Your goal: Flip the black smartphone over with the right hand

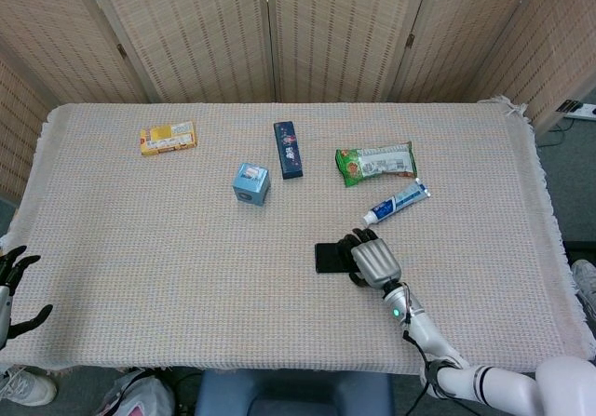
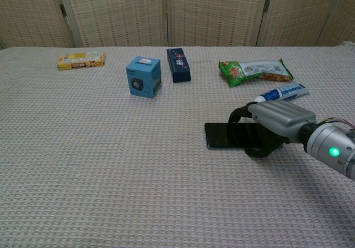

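A staged test room is showing: woven beige folding screens (image 1: 270,25) are enclosing a table under beige waffle-weave cloth (image 1: 140,248).

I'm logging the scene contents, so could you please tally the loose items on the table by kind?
Smartphones: 1, the black smartphone under the right hand
Boxes: 3, yellow box, blue cube box, dark blue box
Snack packets: 1, green packet
Toothpaste tubes: 1, toothpaste tube
Total: 6
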`<state>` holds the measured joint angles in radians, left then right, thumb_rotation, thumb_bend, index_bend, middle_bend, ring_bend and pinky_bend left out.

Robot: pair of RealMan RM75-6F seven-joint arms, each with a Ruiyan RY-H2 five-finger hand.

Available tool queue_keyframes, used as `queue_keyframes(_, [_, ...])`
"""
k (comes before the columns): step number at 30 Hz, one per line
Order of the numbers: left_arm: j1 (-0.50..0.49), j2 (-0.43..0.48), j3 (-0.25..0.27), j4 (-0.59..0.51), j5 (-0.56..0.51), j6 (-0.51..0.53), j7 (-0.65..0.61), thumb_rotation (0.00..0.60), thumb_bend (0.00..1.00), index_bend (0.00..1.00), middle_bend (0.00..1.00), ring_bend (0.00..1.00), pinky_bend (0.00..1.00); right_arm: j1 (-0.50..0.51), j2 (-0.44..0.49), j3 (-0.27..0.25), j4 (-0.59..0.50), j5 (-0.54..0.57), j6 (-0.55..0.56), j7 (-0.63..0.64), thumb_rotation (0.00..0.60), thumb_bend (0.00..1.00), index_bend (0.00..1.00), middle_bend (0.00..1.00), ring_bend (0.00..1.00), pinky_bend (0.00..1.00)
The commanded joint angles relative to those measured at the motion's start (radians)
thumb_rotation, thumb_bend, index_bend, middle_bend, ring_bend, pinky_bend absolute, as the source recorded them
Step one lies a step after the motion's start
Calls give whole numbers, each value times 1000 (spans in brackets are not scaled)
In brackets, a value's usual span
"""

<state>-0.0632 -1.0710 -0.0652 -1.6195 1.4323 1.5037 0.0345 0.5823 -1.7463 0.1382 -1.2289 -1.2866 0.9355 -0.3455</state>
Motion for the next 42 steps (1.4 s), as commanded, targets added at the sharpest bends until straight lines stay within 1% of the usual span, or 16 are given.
queue_keyframes(1, [0, 0, -1, 1, -1, -1, 0, 600, 211, 233, 145, 150, 195, 8, -2, 3, 4, 10, -10, -6, 600, 183, 238, 246, 118, 167])
queue_keyframes(8, [0, 2, -3, 3, -3, -3, 0, 600, 212, 233, 145, 150, 195, 29, -8, 9, 19, 39, -33, -21, 600, 196, 238, 259, 118, 167])
queue_keyframes(12, [-1, 3, -5, 4, -4, -4, -1, 600, 211, 233, 145, 150, 195, 45, -10, 11, 26, 46, -48, -21, 600, 245, 238, 259, 117, 167])
queue_keyframes(16, [0, 4, -6, 5, -6, -2, -2, 600, 211, 233, 145, 150, 195, 60, 1, 10, 17, 52, -69, -20, 600, 325, 238, 266, 118, 167])
queue_keyframes(21, [1, 6, -7, 4, -8, -2, -1, 600, 211, 233, 145, 150, 195, 71, 46, 1, -39, 66, -109, -5, 600, 425, 238, 281, 118, 166])
queue_keyframes(27, [-1, 6, -7, 2, -11, -6, 6, 600, 211, 233, 145, 150, 195, 85, 128, -20, -134, 89, -150, -36, 600, 509, 253, 295, 118, 167])
queue_keyframes(31, [-1, 6, -8, 2, -14, -7, 10, 600, 211, 233, 145, 150, 195, 94, 192, -26, -215, 121, -184, -29, 600, 525, 275, 314, 118, 167])
queue_keyframes(33, [-2, 5, -8, 1, -16, -11, 14, 600, 211, 233, 145, 150, 195, 104, 208, -22, -231, 135, -193, -31, 600, 528, 290, 325, 121, 167])
queue_keyframes(38, [-4, 6, -9, -7, -11, -8, 19, 600, 211, 233, 145, 150, 195, 149, 214, -1, -221, 184, -224, -42, 600, 548, 302, 336, 129, 167])
queue_keyframes(42, [0, 10, -9, -10, -15, -6, 22, 600, 211, 233, 145, 150, 195, 176, 211, 13, -204, 207, -228, -45, 600, 549, 302, 336, 130, 167])
